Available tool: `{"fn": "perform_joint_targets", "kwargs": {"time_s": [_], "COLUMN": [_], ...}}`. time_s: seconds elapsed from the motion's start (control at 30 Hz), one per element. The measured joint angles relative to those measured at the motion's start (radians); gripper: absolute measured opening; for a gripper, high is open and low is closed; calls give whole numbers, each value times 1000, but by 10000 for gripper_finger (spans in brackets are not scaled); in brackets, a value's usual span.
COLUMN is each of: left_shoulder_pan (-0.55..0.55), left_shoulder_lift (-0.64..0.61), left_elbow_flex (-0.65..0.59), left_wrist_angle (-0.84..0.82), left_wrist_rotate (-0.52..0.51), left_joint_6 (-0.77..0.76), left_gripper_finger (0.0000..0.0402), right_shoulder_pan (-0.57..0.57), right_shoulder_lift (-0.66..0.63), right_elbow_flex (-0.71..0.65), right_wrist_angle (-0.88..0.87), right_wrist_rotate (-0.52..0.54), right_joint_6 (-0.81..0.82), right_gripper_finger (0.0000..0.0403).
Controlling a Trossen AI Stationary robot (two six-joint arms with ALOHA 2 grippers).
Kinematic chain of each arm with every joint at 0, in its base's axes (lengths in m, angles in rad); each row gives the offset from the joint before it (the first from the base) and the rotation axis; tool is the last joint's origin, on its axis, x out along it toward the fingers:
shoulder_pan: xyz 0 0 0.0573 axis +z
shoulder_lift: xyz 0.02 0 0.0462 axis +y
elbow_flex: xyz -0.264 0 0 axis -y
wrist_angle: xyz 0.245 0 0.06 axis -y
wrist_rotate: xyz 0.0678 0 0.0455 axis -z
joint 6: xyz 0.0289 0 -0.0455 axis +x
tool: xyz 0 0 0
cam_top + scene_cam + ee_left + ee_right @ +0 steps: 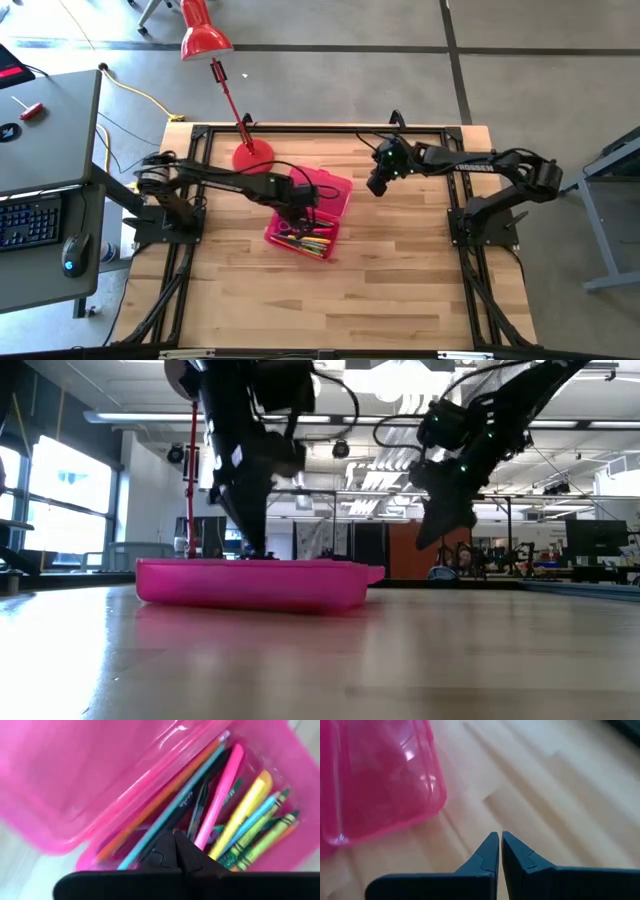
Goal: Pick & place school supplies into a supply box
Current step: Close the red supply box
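The hot-pink supply box (322, 214) lies open mid-table, its lid (335, 188) flat on the wood on the far right side. In its tray (280, 775) lie several school supplies: an orange pencil (165, 800), a teal pen (176, 809), a pink pen (221, 797), a yellow marker (246, 806) and green crayons (265, 836). My left gripper (174, 839) points down over the tray, shut, with nothing seen between its fingers. My right gripper (499, 838) hangs shut above bare wood to the right of the lid (375, 780). My left gripper's shut fingertips (186, 851) stand just over the pens in the tray, coming from above. In the low view they reach down to about the tray's rim (255, 560). Whether they touch a pen, I cannot tell.
A red desk lamp stands with its round base (252, 155) on the table's far edge, just behind the box, its head (205, 40) leaning out beyond the table. Bare wood lies at the near side and to the right of the box.
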Motion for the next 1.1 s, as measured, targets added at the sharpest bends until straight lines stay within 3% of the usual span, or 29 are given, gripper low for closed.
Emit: {"fn": "perform_joint_targets", "kwargs": {"time_s": [0.23,0.37,0.47,0.63,0.8,0.9,1.1], "left_shoulder_pan": [-101,-224,-323,-427,-447,-447,-449], "left_shoulder_lift": [-172,-199,-198,-197,-197,-197,-197], "left_elbow_flex": [1,-1,-41,-177,-269,-291,-292], "left_wrist_angle": [-157,-326,-342,-226,-199,-143,-48], "left_wrist_rotate": [-169,-335,-393,-370,-316,-303,-212], "left_joint_6": [-120,-351,-527,-722,-858,-859,-777], "left_gripper_finger": [27,27,17,20,46,50,52], "right_shoulder_pan": [1,1,5,44,69,64,51], "right_shoulder_lift": [8,15,30,70,146,198,297], "right_elbow_flex": [-182,-247,-263,-267,-223,-188,-117], "right_wrist_angle": [283,420,431,517,572,566,527], "right_wrist_rotate": [-42,-14,13,10,21,70,54], "right_joint_6": [124,181,205,231,230,229,248], "right_gripper_finger": [0,0,0,0,0,0,0]}}
